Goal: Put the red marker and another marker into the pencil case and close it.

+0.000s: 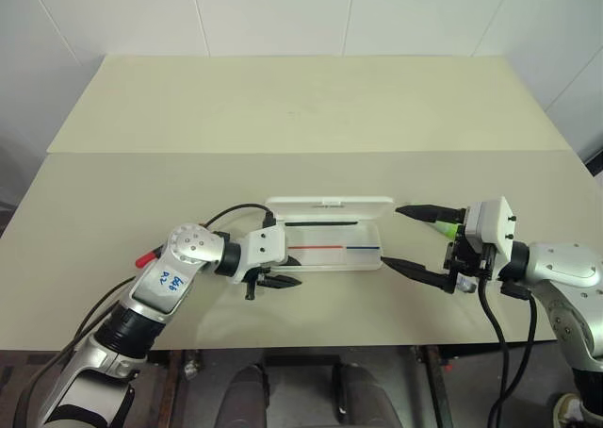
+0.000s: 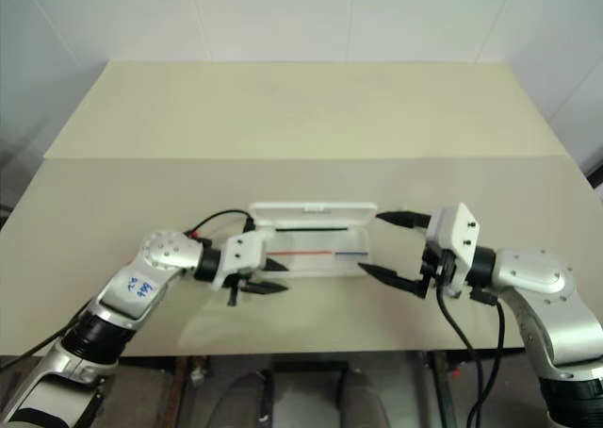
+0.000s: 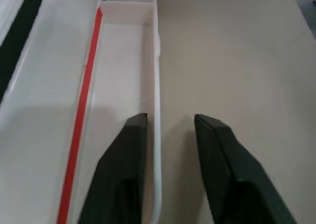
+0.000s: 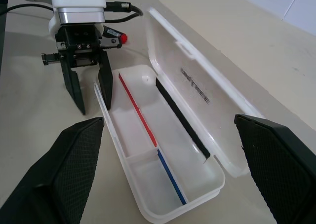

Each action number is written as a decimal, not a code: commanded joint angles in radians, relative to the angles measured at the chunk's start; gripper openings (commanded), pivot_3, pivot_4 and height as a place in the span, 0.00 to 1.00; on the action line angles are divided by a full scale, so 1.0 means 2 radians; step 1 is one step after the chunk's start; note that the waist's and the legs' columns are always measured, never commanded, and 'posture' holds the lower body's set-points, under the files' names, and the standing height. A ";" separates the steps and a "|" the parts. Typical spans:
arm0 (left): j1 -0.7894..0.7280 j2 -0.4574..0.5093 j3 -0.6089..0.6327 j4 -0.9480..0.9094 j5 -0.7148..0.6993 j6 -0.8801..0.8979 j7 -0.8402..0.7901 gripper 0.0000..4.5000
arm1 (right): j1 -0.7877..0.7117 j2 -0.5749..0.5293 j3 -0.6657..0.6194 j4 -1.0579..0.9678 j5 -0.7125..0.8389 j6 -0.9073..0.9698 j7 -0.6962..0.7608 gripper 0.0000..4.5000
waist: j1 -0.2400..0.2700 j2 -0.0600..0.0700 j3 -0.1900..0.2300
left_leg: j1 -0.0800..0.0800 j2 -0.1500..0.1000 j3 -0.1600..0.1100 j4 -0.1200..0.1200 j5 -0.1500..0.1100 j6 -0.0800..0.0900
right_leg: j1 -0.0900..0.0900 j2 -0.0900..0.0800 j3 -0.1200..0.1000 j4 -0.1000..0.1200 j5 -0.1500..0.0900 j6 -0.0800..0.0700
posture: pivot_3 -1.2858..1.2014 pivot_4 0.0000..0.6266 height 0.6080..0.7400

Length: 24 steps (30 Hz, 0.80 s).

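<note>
Left fingers [image 4: 89,93] slightly apart astride pencil case [image 4: 163,150] wall, right fingers [image 1: 400,238] wide, empty

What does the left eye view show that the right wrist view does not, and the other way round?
Left eye view alone: the lime-green highlighter by the open right gripper. Right wrist view alone: a close look at the dark print on the lid. Both: the open pencil case and the left gripper at its end, fingers apart.
</note>
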 commanded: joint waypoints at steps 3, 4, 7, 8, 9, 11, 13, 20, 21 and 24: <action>-0.001 0.004 0.005 -0.029 -0.014 0.007 -0.012 0.33 | -0.012 0.008 0.006 -0.009 0.003 -0.003 -0.005 1.00 | 0.000 0.000 0.000 | 0.000 0.000 0.000 0.000 0.000 0.000 | 0.000 0.000 0.000 0.000 0.000 0.000 | 0.52 0.24 1.00; -0.002 0.004 0.009 -0.036 -0.018 0.013 -0.011 0.33 | -0.012 0.009 0.007 -0.008 0.003 -0.003 -0.005 1.00 | 0.000 0.000 0.000 | 0.000 0.000 0.000 0.000 0.000 0.000 | 0.000 0.000 0.000 0.000 0.000 0.000 | 0.52 0.24 1.00; 0.000 0.011 0.022 -0.063 -0.028 0.030 -0.009 0.33 | -0.013 0.011 0.010 -0.007 0.002 -0.004 -0.006 1.00 | 0.000 0.000 0.000 | 0.000 0.000 0.000 0.000 0.000 0.000 | 0.000 0.000 0.000 0.000 0.000 0.000 | 0.52 0.24 1.00; 0.001 0.015 0.027 -0.073 -0.032 0.038 -0.008 0.33 | -0.014 0.012 0.011 -0.006 0.002 -0.005 -0.006 1.00 | 0.000 0.000 0.000 | 0.000 0.000 0.000 0.000 0.000 0.000 | 0.000 0.000 0.000 0.000 0.000 0.000 | 0.52 0.24 1.00; 0.001 0.018 0.031 -0.082 -0.035 0.043 -0.007 0.33 | -0.014 0.013 0.011 -0.005 0.001 -0.006 -0.006 1.00 | 0.000 0.000 0.000 | 0.000 0.000 0.000 0.000 0.000 0.000 | 0.000 0.000 0.000 0.000 0.000 0.000 | 0.52 0.24 1.00; 0.003 0.022 0.038 -0.094 -0.039 0.051 -0.001 0.33 | -0.016 0.015 0.013 -0.002 0.000 -0.007 -0.005 1.00 | 0.000 0.000 0.000 | 0.000 0.000 0.000 0.000 0.000 0.000 | 0.000 0.000 0.000 0.000 0.000 0.000 | 0.52 0.24 1.00; 0.004 0.029 0.042 -0.104 -0.037 0.053 0.002 0.33 | -0.019 0.018 0.016 0.001 -0.001 -0.008 -0.005 1.00 | -0.001 0.000 0.000 | 0.000 0.000 0.000 0.001 0.000 0.000 | 0.000 0.000 0.000 0.000 0.000 0.000 | 0.52 0.24 1.00; 0.027 0.049 0.083 -0.149 -0.077 0.081 0.002 0.33 | -0.025 0.022 0.022 0.009 -0.003 -0.011 0.001 1.00 | -0.001 0.000 0.000 | 0.000 0.000 0.000 0.001 0.000 0.000 | 0.000 0.000 0.000 0.000 0.000 0.000 | 0.52 0.24 1.00; 0.037 0.054 0.100 -0.157 -0.090 0.085 0.001 0.33 | -0.027 0.020 0.021 0.013 -0.004 -0.012 0.005 1.00 | -0.002 0.000 0.000 | 0.000 0.000 0.000 0.001 0.000 0.000 | 0.000 0.000 0.000 0.000 0.000 0.000 | 0.52 0.24 1.00; 0.077 0.070 0.145 -0.173 -0.121 0.081 -0.003 0.33 | -0.033 0.013 0.013 0.022 -0.001 -0.012 0.012 1.00 | -0.006 0.000 0.000 | 0.000 0.000 0.000 0.000 0.000 0.000 | 0.000 0.000 0.000 0.000 0.000 0.000 | 0.52 0.24 1.00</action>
